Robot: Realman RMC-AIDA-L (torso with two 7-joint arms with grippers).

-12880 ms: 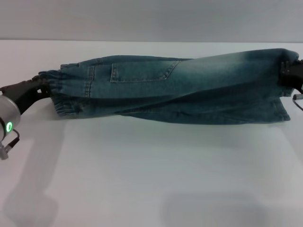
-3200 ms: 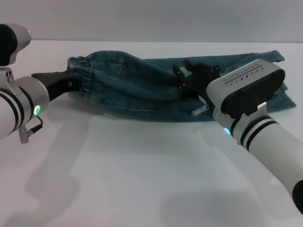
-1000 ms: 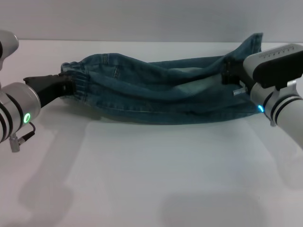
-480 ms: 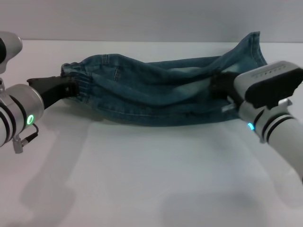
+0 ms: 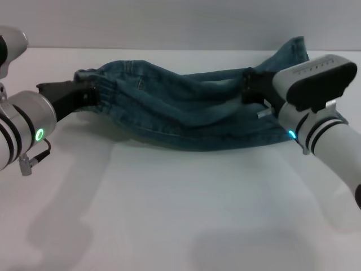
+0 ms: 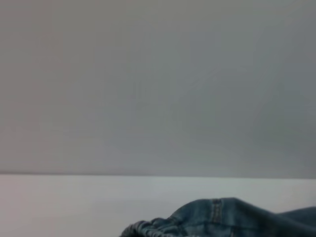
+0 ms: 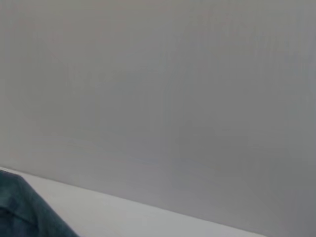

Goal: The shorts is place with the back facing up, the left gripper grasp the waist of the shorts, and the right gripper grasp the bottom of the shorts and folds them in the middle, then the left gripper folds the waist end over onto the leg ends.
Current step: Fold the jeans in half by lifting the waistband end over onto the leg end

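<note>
Shorts [image 5: 186, 116] lie folded lengthwise across the tabletop [image 5: 169, 214]. Left gripper [image 5: 84, 95] clamps the waist [image 5: 93, 93]; right gripper [image 5: 251, 90] seems, half hidden, to pinch the bottom [image 5: 293, 53], lifting one hem.

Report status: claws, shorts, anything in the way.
Left claw at the waistband, right claw on the leg end. Shorts bunched lengthwise on the table. No obstructions visible.

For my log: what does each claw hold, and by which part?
Left claw holds the denim shorts by the waist; right claw grips them near the leg ends.
</note>
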